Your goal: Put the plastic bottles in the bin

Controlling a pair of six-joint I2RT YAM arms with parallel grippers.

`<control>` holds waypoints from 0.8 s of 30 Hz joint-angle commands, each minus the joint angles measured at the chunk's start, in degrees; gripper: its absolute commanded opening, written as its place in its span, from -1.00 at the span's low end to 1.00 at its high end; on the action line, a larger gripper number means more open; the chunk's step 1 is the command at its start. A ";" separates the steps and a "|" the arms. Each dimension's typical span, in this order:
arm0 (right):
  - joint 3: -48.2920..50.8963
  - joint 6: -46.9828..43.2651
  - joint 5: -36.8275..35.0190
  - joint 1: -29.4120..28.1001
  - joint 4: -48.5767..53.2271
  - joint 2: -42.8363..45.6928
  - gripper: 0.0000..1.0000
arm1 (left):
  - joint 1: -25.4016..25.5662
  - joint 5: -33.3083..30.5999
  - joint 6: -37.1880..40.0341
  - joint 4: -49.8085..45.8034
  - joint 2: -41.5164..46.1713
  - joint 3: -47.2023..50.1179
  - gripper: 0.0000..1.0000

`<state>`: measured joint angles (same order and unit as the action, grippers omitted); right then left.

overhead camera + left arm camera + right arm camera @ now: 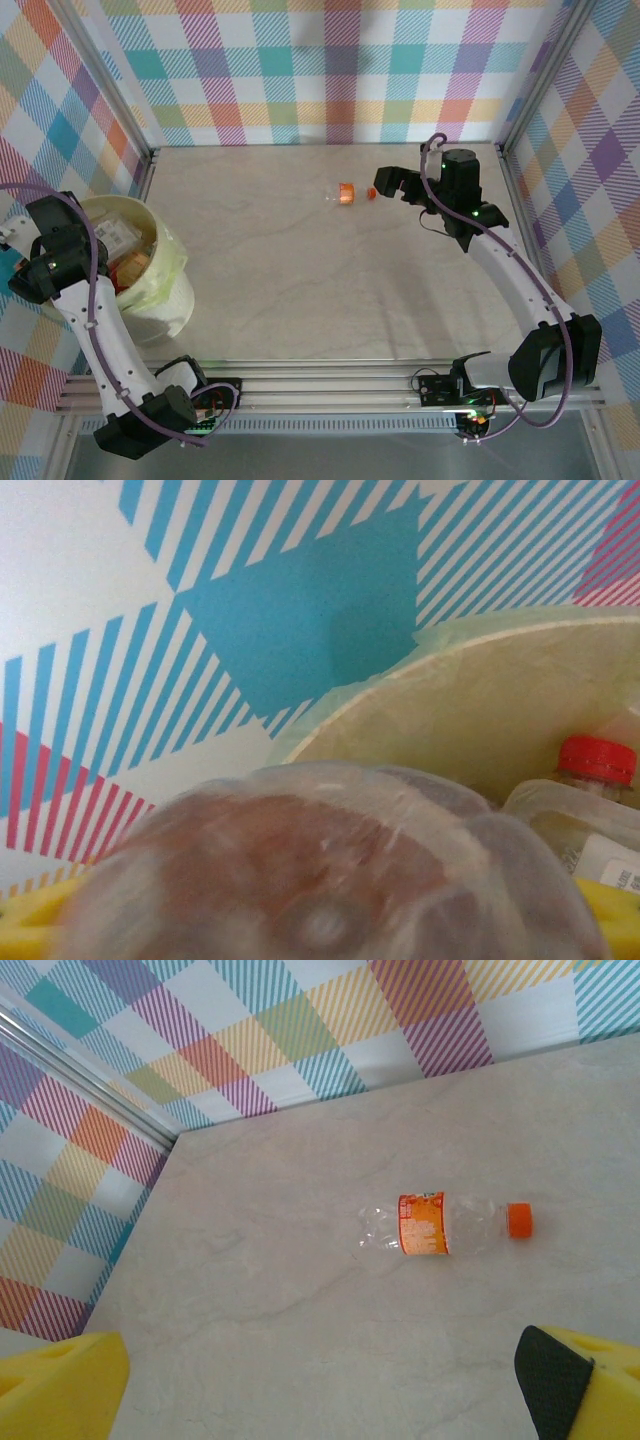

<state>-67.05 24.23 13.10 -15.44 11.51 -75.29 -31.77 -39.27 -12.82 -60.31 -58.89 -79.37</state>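
Bin is found near left, bottles heaped inside. Left gripper is poised over it, a clear bottle seen between its pads; whether pinched or released cannot be told. Far right, right gripper is spread wide beside an orange-labelled bottle lying on the table.

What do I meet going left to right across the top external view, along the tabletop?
bin → plastic bottle with orange label and cap, lying on its side → right gripper, open, just beyond the bottle's cap
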 commanded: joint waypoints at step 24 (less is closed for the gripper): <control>-0.47 -0.96 -8.21 0.41 2.22 -5.16 0.99 | -0.72 46.88 -7.90 0.50 1.38 -8.27 1.00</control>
<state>-67.02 25.23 6.00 -15.35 13.19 -78.56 -32.03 -7.57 -18.39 -62.59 -59.33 -86.41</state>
